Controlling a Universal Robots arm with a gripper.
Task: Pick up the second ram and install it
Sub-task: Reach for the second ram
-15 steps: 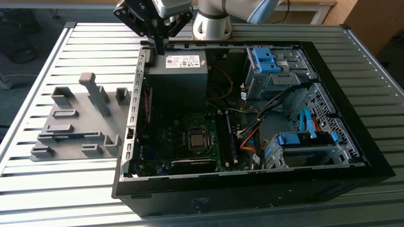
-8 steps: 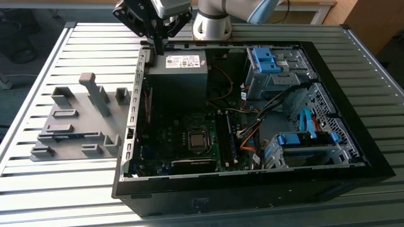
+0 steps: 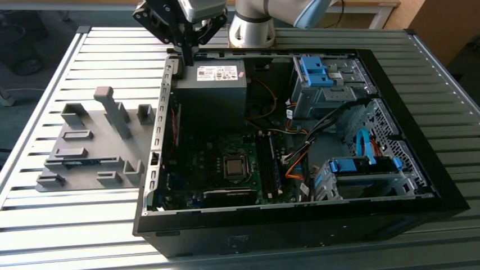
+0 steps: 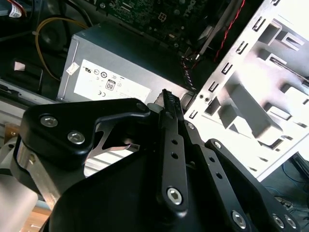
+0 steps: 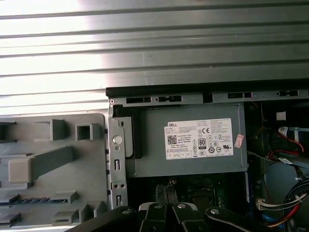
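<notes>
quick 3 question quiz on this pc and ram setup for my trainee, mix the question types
1. True or false: the second ram lies in a slot of the grey fixture plate, outside the computer case.
2. Pick one. The gripper is nearest to: A) the power supply; B) the blue drive bracket; C) the processor socket.
3. Fill in: in the exterior view, the fixture plate stands on the case's ____ side.

Key: 1 true; 2 A; 3 left (the exterior view's left).
</notes>
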